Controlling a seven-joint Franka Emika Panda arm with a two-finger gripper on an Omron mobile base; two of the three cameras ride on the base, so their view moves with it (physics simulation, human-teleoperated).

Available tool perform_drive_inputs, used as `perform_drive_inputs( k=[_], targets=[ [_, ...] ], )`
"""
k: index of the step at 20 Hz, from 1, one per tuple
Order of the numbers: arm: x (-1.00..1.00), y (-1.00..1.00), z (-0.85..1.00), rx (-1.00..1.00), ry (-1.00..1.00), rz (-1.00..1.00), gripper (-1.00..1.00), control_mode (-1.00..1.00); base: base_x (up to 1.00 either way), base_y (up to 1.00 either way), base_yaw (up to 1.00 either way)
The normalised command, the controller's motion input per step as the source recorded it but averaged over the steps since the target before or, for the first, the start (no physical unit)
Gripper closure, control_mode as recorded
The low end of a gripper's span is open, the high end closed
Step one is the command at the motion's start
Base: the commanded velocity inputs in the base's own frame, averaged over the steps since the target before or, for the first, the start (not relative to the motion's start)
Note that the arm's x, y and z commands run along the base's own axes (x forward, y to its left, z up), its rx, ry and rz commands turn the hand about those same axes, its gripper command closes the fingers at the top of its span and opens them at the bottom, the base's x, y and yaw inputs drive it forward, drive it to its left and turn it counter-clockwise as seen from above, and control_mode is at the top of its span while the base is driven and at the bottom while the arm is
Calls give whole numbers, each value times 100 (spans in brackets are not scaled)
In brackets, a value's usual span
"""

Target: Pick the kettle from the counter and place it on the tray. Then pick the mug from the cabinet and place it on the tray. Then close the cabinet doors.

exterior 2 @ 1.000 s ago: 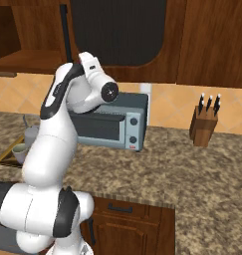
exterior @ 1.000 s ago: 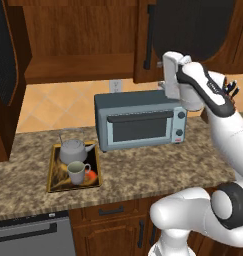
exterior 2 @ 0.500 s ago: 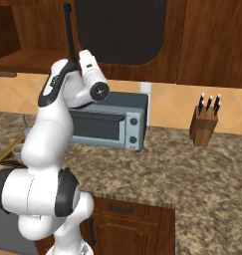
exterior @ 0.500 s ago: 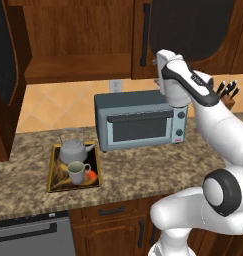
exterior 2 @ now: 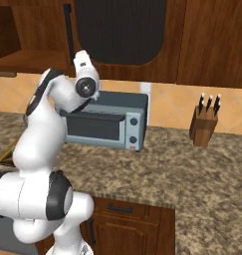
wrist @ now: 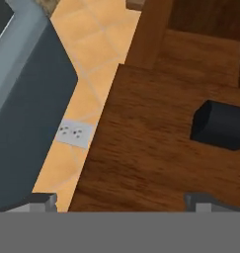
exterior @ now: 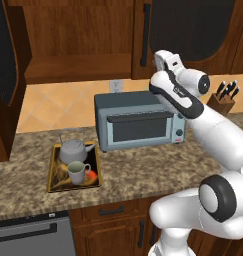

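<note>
The wide dark reddish-brown wooden wall cabinet (exterior: 78,45) spans the top of the left base view, with a wood-panel back and one plain bare shelf (exterior: 75,67). Its tall dark-brown doors with black mesh-like arched panels differ: the left door (exterior: 8,75) stands swung out toward the camera, while the right door (exterior: 193,35) with its vertical black bar handle (exterior: 144,35) lies nearly flush with the cabinet front. Below runs the long brown-and-beige speckled granite-look counter (exterior: 143,170), with wooden drawer fronts underneath.

The white robot arm with dark joints (exterior: 213,135) rises from the lower right and bends up in front of the right door. On the counter against the tiled wall stands a boxy grey-blue toaster oven (exterior: 138,120) with a dark glass door.

Left of the oven lies the flat rectangular dark tray with a gold-brown rim (exterior: 51,172). It holds two things: the small squat grey metal kettle (exterior: 73,150) at the back, and the plain grey-white mug with a side loop handle (exterior: 78,172) just in front of it, upright.

A wooden knife block (exterior 2: 203,129) stands on the counter, well right of the oven.

The gripper (wrist: 126,202) is up by the right door's lower edge, its fingertips (wrist: 42,201) spread wide apart with nothing between them, close to the wood near the dark end of the bar handle.
</note>
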Motion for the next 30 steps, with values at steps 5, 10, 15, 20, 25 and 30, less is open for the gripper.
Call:
perform_drive_inputs(
  k=[5,10,15,20,25,30],
  targets=[
    [2,-19,-59,-14,44,-10,-100,-100,0,0,0],
    [-1,-21,-66,-14,38,-8,-100,-100,0,0,0],
    [-36,-19,-52,-10,31,-7,-100,-100,0,0,0],
    [-72,-16,-17,-2,13,-3,-100,-100,0,0,0],
    [-100,-13,0,0,0,-3,-100,-100,0,0,0],
    [-72,0,-16,0,1,-1,-100,-100,0,0,0]
  ],
)
